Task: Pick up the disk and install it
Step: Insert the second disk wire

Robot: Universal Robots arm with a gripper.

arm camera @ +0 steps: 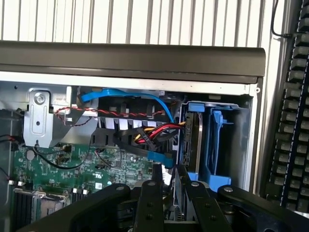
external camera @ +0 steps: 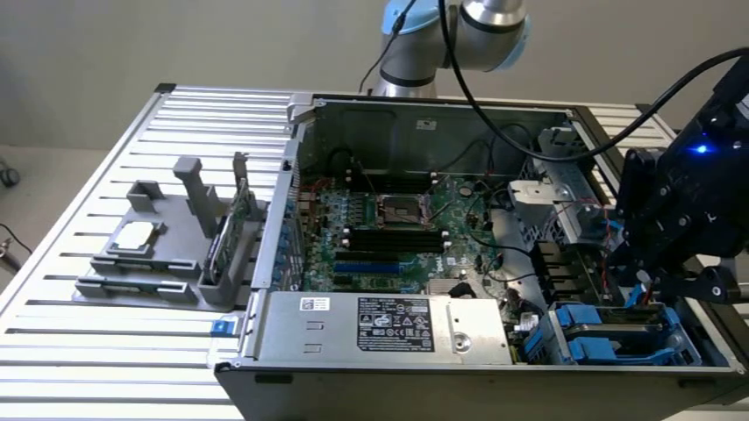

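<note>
- Exterior view: an open computer case (external camera: 468,246) lies on a slatted metal worktop (external camera: 105,175), motherboard (external camera: 398,228) exposed, power supply (external camera: 398,323) along its near edge.
- Exterior view: the pincer (external camera: 655,294) hangs at the exterior view's right, over the blue drive bays (external camera: 620,333) in the case's near right corner. A thin edge-on plate shows below it; the disk cannot be made out with certainty here.
- Exterior view: a grey fixture (external camera: 153,254) with a small silver chip (external camera: 135,233) stands on the worktop left of the case.
- Wrist view: the pincer (arm camera: 169,193) is part open around the disk (arm camera: 179,193), edge-on between the black fingers (arm camera: 149,203).
- Wrist view: the disk sits just beside the blue caddies (arm camera: 212,145) in the bay, with red, yellow and blue cables (arm camera: 154,128) running near it.
- Wrist view: a keyboard (arm camera: 289,121) lies outside the case.
</note>
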